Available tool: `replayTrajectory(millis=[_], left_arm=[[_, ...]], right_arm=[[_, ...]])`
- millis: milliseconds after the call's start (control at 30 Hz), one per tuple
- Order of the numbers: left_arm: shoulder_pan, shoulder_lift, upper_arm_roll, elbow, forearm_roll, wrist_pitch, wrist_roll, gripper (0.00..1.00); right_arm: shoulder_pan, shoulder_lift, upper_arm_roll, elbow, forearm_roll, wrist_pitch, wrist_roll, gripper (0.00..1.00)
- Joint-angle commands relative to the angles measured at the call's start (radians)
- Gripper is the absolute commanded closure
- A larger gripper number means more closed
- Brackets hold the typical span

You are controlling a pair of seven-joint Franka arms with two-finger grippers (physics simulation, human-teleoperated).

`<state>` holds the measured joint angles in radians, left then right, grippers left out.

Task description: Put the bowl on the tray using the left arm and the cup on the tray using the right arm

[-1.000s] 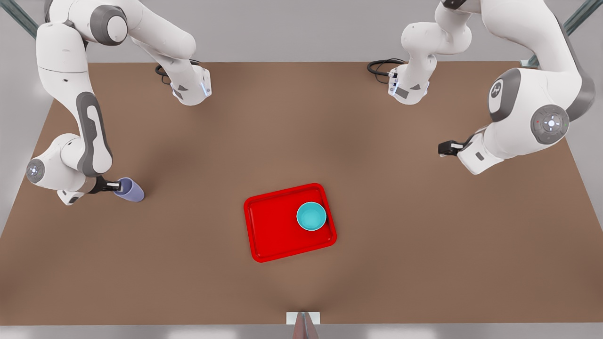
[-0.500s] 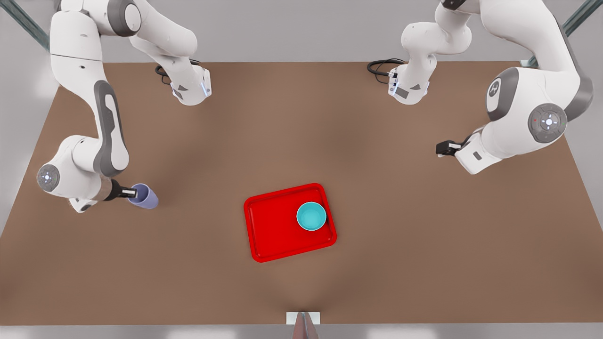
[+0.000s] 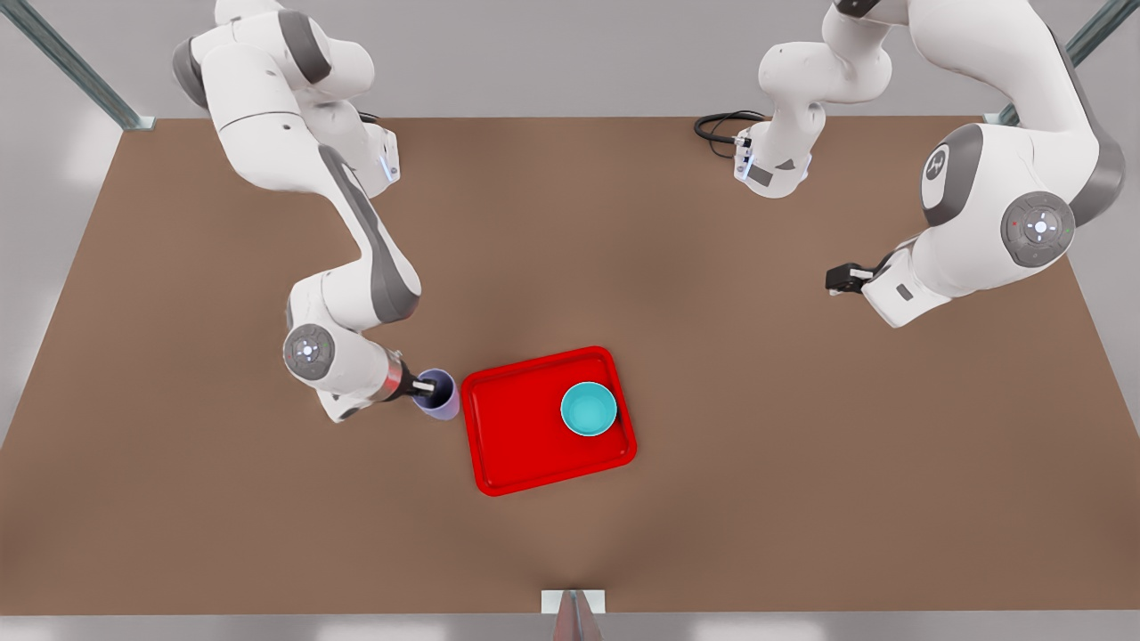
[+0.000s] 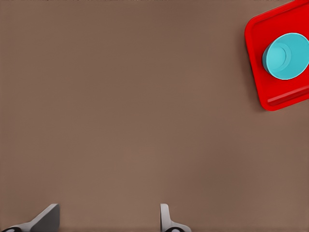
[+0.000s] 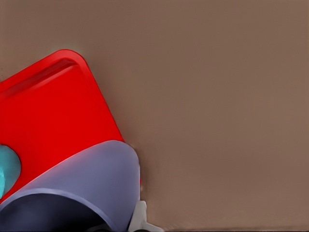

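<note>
Right gripper (image 3: 426,387), on the front view's left, is closed on the rim of the small lavender tapered cup (image 3: 437,393), carried just beside the flat red rectangular tray (image 3: 517,445), not yet over it. Round teal bowl (image 3: 589,409) sits on the tray. Cup prob. light, rigid, smooth; rim pinch could slip, so keep upright. Left gripper (image 4: 108,220) waits well apart, fingers spread, nothing held.

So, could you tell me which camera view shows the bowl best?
The front view: the whole bowl sits on the tray, seen from above. The left wrist view has it far off; the right wrist view catches just a sliver.
</note>
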<state>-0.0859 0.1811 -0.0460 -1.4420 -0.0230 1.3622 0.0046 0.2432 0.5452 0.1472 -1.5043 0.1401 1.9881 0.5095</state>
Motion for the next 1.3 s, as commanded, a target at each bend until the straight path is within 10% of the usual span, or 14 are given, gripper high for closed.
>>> replayTrajectory(millis=[0,600,667,1267], left_arm=[[0.000,0.000,0.000,0.000,0.000,0.000,0.000,0.00],[0.000,0.005,0.002,0.002,0.005,0.002,-0.002,0.00],[0.000,0.008,0.002,0.015,0.005,0.000,-0.003,0.00],[0.000,0.018,0.002,0.015,0.014,0.002,-0.003,0.00]], right_arm=[[0.008,0.013,0.000,0.013,-0.008,-0.003,0.017,0.79],[0.168,0.295,-0.001,0.179,-0.031,0.130,0.133,0.79],[0.168,0.294,-0.001,0.179,-0.033,0.130,0.130,0.00],[0.168,0.302,-0.001,0.200,-0.043,0.155,0.136,0.00]])
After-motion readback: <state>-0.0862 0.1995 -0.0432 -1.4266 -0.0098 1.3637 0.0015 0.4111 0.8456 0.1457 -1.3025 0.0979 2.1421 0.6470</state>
